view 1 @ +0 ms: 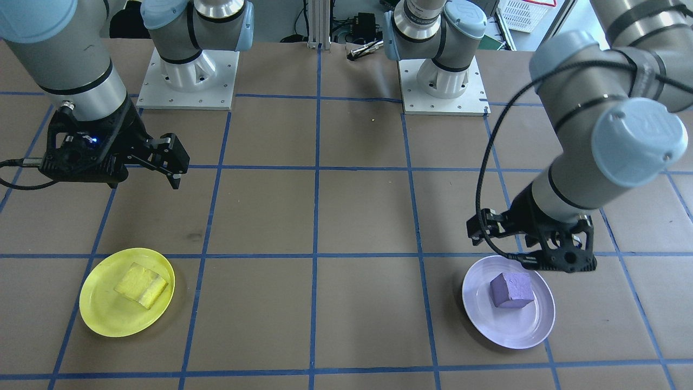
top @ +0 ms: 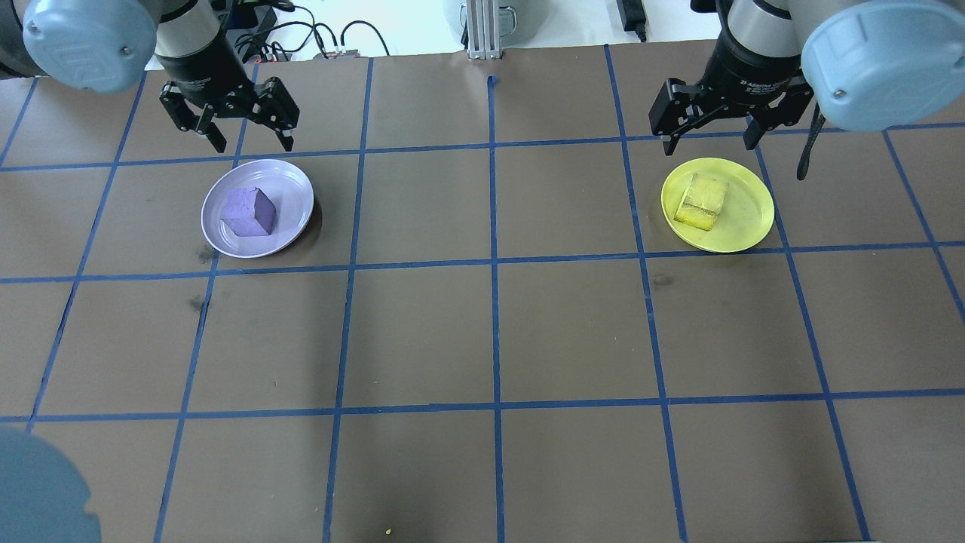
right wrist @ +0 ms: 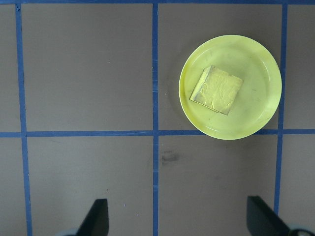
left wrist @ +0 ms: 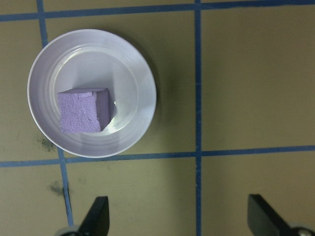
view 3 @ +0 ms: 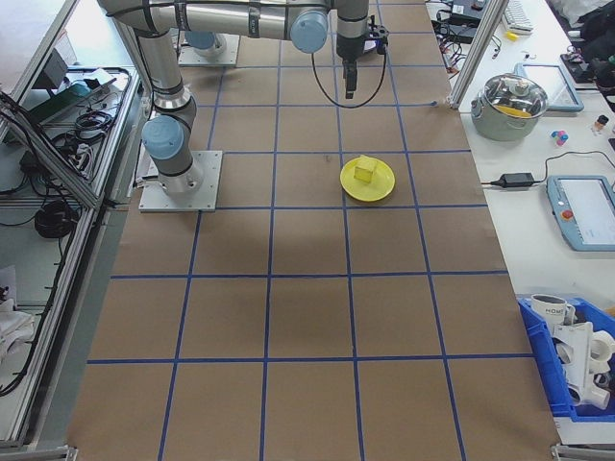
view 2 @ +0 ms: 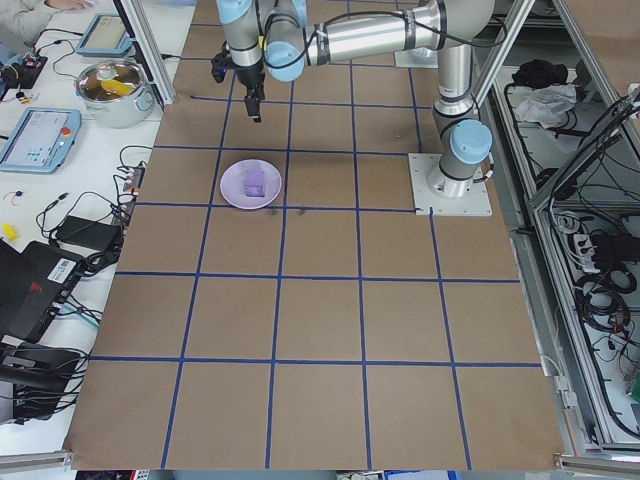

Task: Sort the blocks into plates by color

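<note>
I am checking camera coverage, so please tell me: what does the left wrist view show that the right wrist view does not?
Only the left wrist view shows the lavender plate with the purple block lying inside it. Only the right wrist view shows the yellow plate holding the yellow block. Both share the brown table with blue tape lines, and two dark fingertips of an open end effector at the bottom edge, holding nothing.

Brown table [top: 490, 332] gridded with blue tape [top: 494, 264]; beside it, a steel pot [view 2: 113, 92], tablets [view 2: 36, 139], cables [view 2: 85, 235], and a blue bin [view 3: 567, 370] of white parts.
</note>
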Robot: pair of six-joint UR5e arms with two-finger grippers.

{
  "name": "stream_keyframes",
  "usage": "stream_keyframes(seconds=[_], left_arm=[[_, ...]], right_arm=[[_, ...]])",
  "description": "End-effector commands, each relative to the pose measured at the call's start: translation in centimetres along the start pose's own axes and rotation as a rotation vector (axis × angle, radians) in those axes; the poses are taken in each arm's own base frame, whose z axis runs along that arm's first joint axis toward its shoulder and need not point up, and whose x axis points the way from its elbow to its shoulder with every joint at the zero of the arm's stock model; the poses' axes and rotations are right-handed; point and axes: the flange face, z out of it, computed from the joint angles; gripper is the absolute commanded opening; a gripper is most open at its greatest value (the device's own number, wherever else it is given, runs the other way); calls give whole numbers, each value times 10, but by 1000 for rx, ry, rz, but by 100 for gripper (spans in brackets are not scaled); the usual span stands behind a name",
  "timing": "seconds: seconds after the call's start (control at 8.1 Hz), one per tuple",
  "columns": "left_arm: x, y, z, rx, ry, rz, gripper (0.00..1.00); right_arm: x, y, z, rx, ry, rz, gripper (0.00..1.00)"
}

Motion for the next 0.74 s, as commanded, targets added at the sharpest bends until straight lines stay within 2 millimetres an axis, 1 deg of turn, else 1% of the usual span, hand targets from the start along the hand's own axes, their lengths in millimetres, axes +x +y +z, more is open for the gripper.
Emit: stream_keyframes(seconds=[0.0, 0.12, 0.25, 0.62], left_arm=[[79, 83, -92, 72, -9, 46, 100], [80, 111, -121, 108, -10, 47, 100], [80, 125, -134, 125, -10, 49, 100], [79, 127, -137, 132, -12, 49, 100]], right_arm=[[0, 0, 0, 1, 0, 0, 100], [0, 0, 0, 1, 0, 0, 100], [0, 0, 0, 4, 0, 0, 100], [0, 0, 1, -2, 2, 0, 100]])
